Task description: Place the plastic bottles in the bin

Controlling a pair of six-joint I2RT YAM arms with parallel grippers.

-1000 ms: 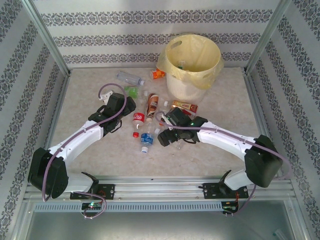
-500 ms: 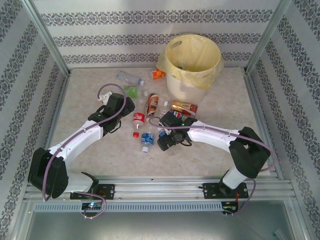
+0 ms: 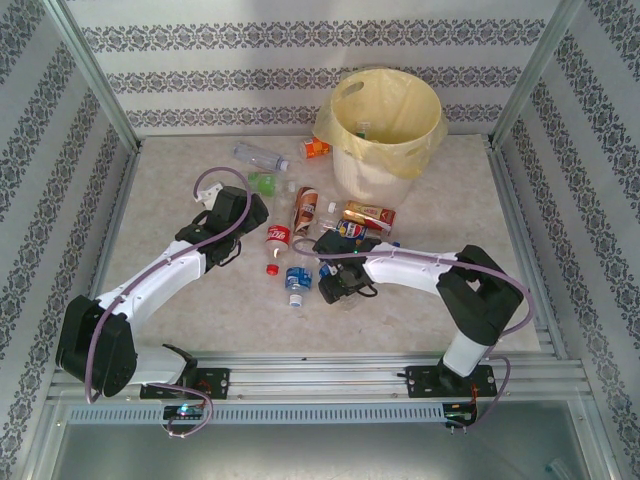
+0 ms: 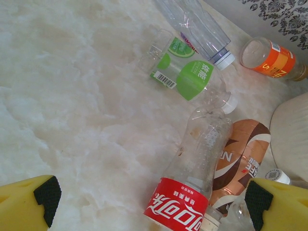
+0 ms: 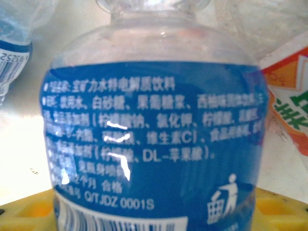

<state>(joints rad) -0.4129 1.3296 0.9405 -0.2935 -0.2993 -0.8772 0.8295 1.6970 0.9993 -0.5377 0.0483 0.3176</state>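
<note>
Between wide-open fingers [image 5: 29, 208] of right end effector [image 3: 336, 284]: blue-labelled bottle [image 5: 154, 134].

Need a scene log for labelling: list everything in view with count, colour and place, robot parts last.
white round plastic bin lined with a pale yellow bag: one, far centre of the table.
green-labelled clear plastic bottle: one, lying left of the bin.
orange-labelled bottle: one, close by the bin's left side.
near-bare clear bottle: one, farthest left.
brown-labelled bottle and red-labelled cola bottle: one each, side by side, mid-table.
red-and-orange-labelled bottle: one, before the bin.
blue-labelled bottles: two, one mid-table, one inside the right claw.
red cap: one, loose, mid-table.
left claw: yellow-tipped, open over the cola bottle.
right claw: yellow-tipped, grip unclear.
</note>
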